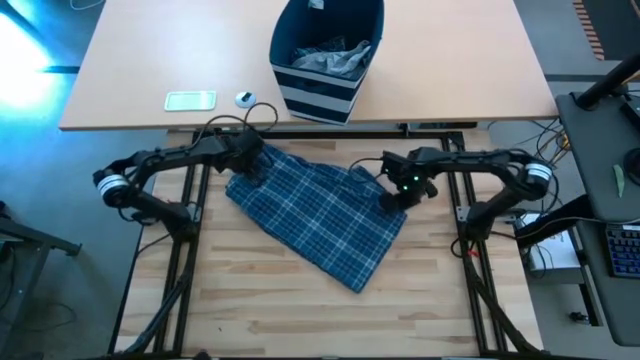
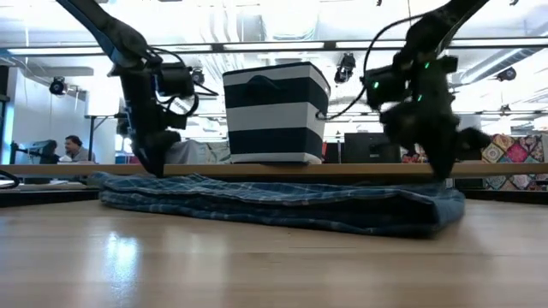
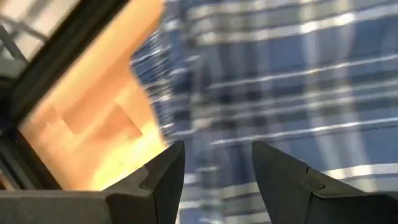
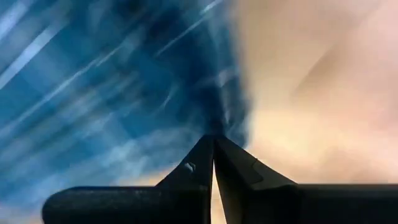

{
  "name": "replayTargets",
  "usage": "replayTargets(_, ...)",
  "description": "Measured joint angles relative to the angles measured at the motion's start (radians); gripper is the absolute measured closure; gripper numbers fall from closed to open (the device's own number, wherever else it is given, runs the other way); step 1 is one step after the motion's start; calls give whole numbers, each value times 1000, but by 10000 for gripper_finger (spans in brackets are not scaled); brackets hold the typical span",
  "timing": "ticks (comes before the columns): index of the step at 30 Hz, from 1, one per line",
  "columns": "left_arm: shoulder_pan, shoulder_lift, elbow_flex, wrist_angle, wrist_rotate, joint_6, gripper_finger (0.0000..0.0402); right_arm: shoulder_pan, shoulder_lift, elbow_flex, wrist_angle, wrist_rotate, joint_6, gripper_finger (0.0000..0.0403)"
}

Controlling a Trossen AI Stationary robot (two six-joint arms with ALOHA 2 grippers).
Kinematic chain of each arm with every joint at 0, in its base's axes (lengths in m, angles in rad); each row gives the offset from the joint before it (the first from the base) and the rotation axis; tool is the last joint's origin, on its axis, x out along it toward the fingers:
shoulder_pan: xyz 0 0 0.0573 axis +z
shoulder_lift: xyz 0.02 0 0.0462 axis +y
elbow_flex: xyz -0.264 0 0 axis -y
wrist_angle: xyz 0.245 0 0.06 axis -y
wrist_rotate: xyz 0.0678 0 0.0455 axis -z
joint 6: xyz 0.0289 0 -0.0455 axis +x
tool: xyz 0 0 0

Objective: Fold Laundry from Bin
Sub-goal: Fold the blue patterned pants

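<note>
1. Plaid garment (image 1: 318,214) lies flat on the counter (image 1: 300,310), below the bin (image 1: 322,60).
2. Right tool (image 1: 392,197) pinches its edge; left tool (image 1: 252,168) hovers released.
3. Soft, light, floppy: best gripped at corners.

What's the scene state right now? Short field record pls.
garment: plaid garment spread flat on the wooden table
bin: bin on the far table, grey laundry inside
left gripper: left gripper open, at the garment's left edge
right gripper: right gripper shut on the garment's right edge
other: white card left of the bin
</note>
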Motion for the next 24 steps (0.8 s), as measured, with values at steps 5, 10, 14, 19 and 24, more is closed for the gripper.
replayTargets(5, 1, -56, 13, 36, 32, 18, 231, 49, -122, 0, -6, 7, -87, 394)
replayTargets(10, -98, -180, 3, 93, 153, -140, 232, 14, -112, -2, 72, 212, -81, 394)
replayTargets(14, -174, -180, -71, 188, 100, -225, 236, -10, -3, -2, 135, 191, -42, 394)
replayTargets(19, -167, -113, -155, 360, 51, -311, 237, 4, 131, -3, 113, 76, -59, 394)
replayTargets(24, -120, -20, -198, 441, -21, -287, 237, 55, 173, -3, 32, -61, -87, 394)
